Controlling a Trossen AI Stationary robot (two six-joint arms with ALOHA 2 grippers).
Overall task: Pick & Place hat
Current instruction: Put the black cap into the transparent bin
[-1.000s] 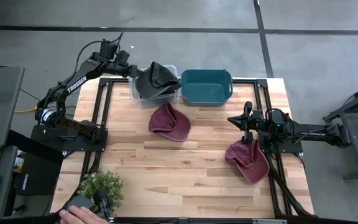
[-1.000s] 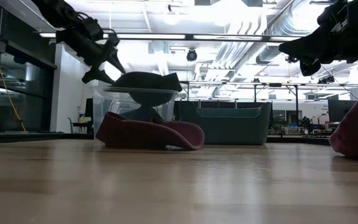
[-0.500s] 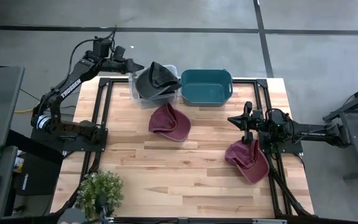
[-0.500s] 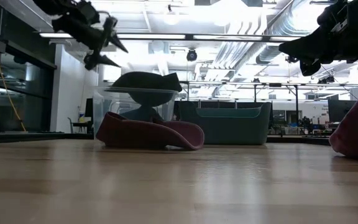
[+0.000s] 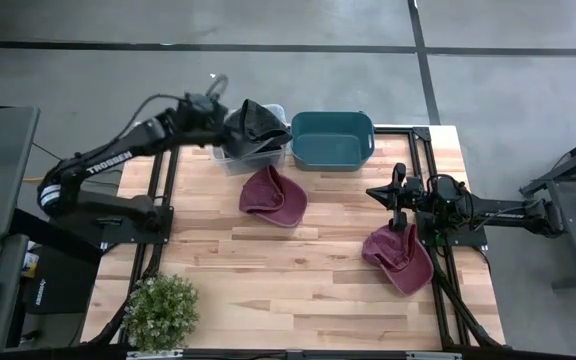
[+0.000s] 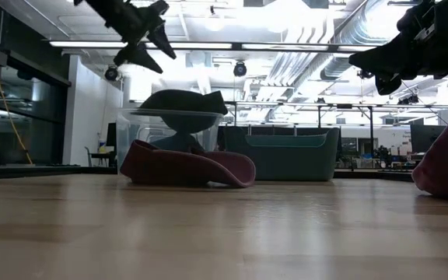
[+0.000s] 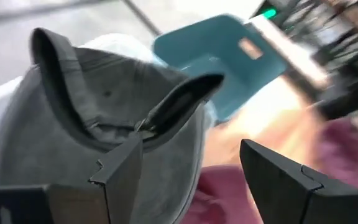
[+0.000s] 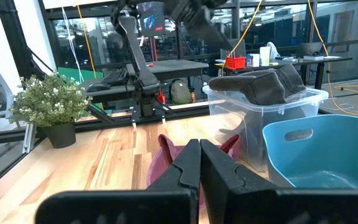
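Potted plant at the desk's near left corner. Left gripper, jaws spread, above the grey hat draped over the clear bin. Teal bin beside it. Maroon caps at centre and right. Right gripper, jaws pressed together, empty.

Light wood-plank counter with black frame rails along its left and right sides. At the far edge sit a clear plastic bin and, just beside it on the right, a teal bin. A maroon hat lies on the planks just in front of the two bins. A second maroon hat lies near the right rail. A small potted plant stands at the near left corner.
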